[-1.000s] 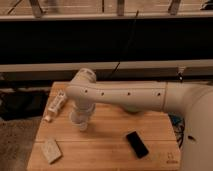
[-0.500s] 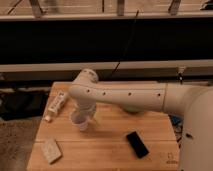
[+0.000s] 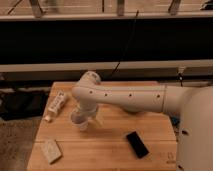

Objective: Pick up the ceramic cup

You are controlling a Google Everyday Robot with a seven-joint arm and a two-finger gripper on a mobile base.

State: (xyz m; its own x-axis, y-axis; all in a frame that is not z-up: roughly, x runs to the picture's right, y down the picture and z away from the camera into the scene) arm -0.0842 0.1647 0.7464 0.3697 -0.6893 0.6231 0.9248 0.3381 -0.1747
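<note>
On the wooden table (image 3: pixel 112 150), a little in from its left edge, stands the ceramic cup (image 3: pixel 78 120), pale and narrow, upright as far as I can see. The gripper (image 3: pixel 86 116) is still above the cup, at the end of the white arm (image 3: pixel 125 96) that reaches in from the right, with the wrist bent downward over it. From where I stand the wrist hides most of the hand, so I cannot tell how it is set above the cup.

Left of the cup, near the table's far left edge, lies a small tube-like bottle (image 3: pixel 56 104). In front of the cup, toward the near left corner, is a pale sponge-like block (image 3: pixel 51 150). To the right of the cup lies a black phone (image 3: pixel 137 144).

I judge this the approach step. The next move calls for lowering further to the cup, then a firm hold and a straight lift clear of the table.
</note>
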